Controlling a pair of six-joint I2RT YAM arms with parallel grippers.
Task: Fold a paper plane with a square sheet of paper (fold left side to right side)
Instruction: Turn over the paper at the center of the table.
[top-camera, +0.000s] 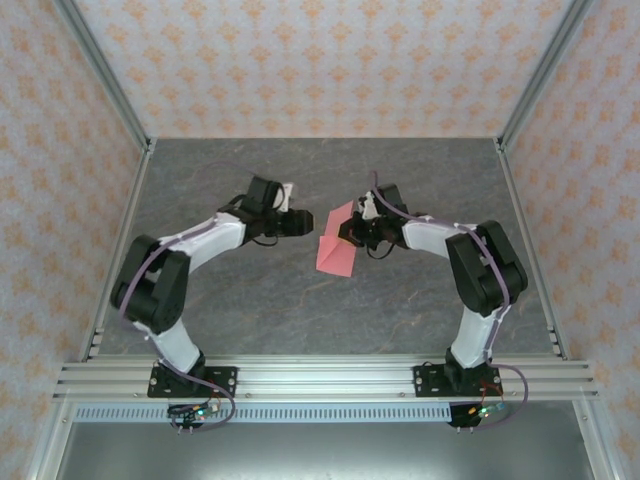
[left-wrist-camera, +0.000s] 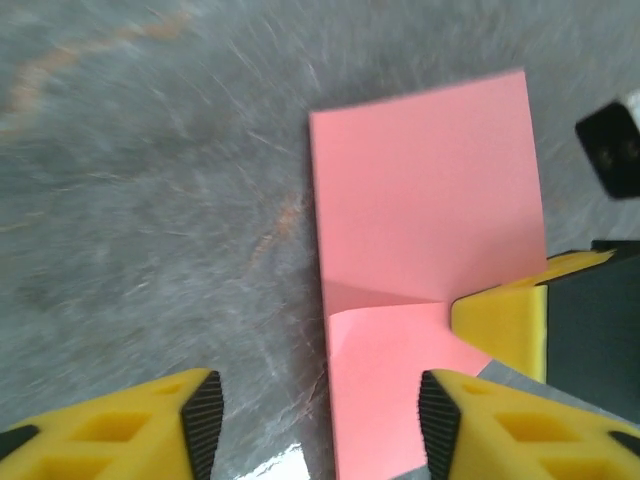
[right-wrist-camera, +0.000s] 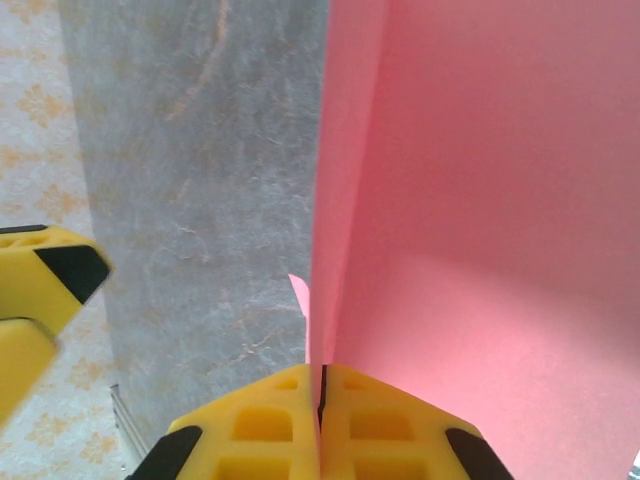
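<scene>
Right end effector pinched together on one edge of the square sheet of paper, holding that side up off the bench.
Thin salmon-pink sheet, part raised, part lying flat mid-bench between the two arms. I'd judge it feather-light, floppy, easy to crease or tear, and apt to slide on the smooth grey surface, so it is best held right at an edge or corner while something pins the flat part. Left end effector hovers just beside it, fingers apart, holding nothing.
</scene>
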